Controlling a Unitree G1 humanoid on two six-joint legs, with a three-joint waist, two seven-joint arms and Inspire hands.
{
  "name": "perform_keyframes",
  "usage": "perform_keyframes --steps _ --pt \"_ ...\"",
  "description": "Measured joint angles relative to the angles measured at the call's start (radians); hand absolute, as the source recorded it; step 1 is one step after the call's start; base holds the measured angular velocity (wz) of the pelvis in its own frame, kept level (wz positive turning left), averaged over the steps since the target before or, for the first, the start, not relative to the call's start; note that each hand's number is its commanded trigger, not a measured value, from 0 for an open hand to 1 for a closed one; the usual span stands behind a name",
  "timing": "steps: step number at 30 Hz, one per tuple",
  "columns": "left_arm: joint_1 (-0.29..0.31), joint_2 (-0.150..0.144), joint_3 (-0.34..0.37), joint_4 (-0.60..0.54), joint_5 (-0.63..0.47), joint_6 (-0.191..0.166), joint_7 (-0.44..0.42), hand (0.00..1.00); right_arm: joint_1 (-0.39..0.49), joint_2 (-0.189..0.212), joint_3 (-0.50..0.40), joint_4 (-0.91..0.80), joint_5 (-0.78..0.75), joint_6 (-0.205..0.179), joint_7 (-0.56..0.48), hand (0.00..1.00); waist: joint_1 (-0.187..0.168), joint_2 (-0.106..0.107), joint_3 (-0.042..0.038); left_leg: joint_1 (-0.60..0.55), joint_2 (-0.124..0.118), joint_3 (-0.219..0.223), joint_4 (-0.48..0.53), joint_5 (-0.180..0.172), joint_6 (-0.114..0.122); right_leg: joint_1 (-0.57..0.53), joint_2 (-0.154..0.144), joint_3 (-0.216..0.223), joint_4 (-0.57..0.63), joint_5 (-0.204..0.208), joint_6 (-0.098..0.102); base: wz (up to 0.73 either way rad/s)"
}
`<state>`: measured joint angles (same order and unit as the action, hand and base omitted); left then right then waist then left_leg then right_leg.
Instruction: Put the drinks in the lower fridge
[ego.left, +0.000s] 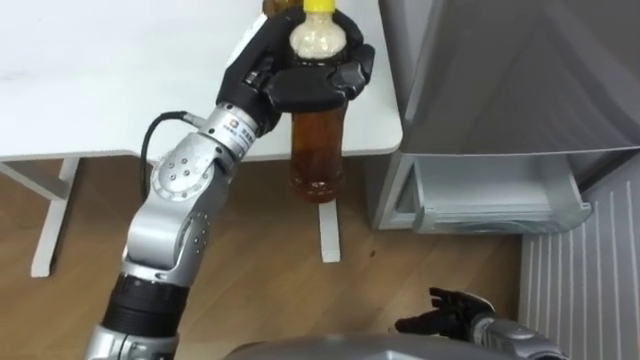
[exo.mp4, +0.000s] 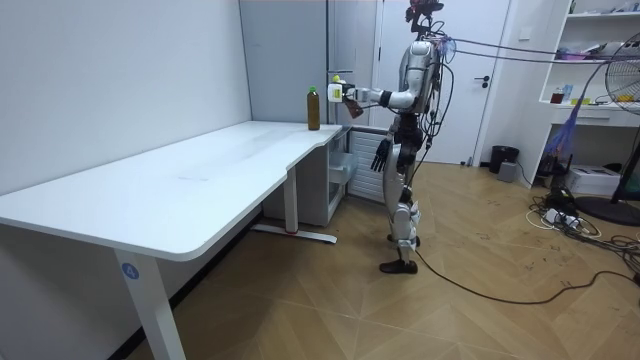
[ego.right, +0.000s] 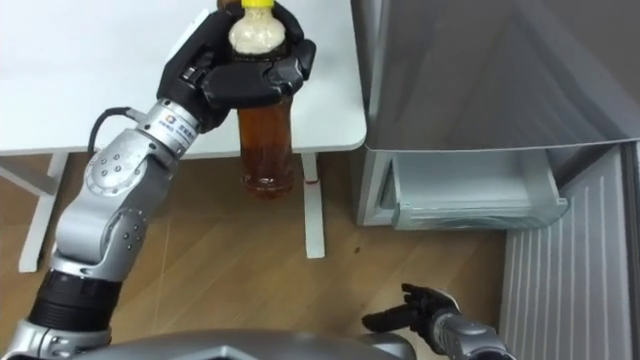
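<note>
Seen from the robot's head, the left hand (ego.left: 300, 80) sits at twelve o'clock, fingers curled tight around the top of an amber drink bottle (ego.left: 317, 150) with a yellow cap, held upright in the air just off the white table (ego.left: 100, 70). At three o'clock the grey fridge (ego.left: 520, 70) has its lower compartment (ego.left: 500, 195) open. At five o'clock the right hand (ego.left: 450, 312) hangs low, fingers loosely spread, holding nothing.

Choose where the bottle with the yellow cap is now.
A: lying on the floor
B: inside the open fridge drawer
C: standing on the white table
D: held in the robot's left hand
D: the left hand has its fingers curled round the neck of the bottle, held in the air beside the table; the right hand hangs low, open.
</note>
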<state>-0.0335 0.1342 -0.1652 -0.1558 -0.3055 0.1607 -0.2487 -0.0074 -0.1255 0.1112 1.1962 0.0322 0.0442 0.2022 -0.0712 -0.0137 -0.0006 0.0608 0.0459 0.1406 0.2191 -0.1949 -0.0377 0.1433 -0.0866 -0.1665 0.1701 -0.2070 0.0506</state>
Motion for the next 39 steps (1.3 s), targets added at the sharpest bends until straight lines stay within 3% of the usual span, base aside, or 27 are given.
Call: perform_keyframes --steps 7,16,25,29,39 --pt "0.047 0.000 -0.019 0.000 0.003 -0.004 -0.001 1.00 -0.021 0.004 0.088 -0.036 -0.021 0.000 0.045 0.00 0.007 0.005 0.0030 -0.022 0.000 -0.009 0.012 0.000 0.000 -0.011 0.000 -0.010 0.001 0.000 0.000 0.04" --pt "0.057 0.003 -0.032 0.000 0.003 -0.019 -0.004 1.00 -0.026 0.007 0.153 -0.093 -0.039 0.002 0.132 0.00 0.055 -0.009 0.0113 -0.035 0.000 -0.011 0.019 0.000 0.000 -0.012 -0.003 -0.028 0.004 0.000 -0.001 0.03" --pt "0.107 0.017 -0.045 0.000 0.003 -0.027 -0.009 1.00 -0.003 0.004 0.201 -0.395 -0.068 0.001 0.248 0.00 0.081 -0.010 0.0124 -0.034 0.000 -0.013 0.020 0.000 0.000 -0.016 -0.003 -0.031 0.014 0.000 0.000 0.00" --pt "0.124 0.045 -0.060 0.009 0.003 -0.037 -0.035 1.00 0.001 0.003 0.222 -0.502 -0.067 0.004 0.305 0.00 0.079 -0.015 0.0156 -0.038 0.000 -0.017 0.024 0.000 0.000 -0.012 -0.004 -0.038 0.015 0.000 0.000 0.04" --pt "0.144 0.039 -0.138 0.045 0.049 -0.038 -0.055 1.00 0.023 0.005 0.217 -0.680 -0.066 0.022 0.379 0.00 0.076 -0.007 0.0188 -0.050 -0.003 -0.047 0.049 -0.002 0.003 -0.002 -0.004 -0.058 0.018 0.000 0.000 0.06"
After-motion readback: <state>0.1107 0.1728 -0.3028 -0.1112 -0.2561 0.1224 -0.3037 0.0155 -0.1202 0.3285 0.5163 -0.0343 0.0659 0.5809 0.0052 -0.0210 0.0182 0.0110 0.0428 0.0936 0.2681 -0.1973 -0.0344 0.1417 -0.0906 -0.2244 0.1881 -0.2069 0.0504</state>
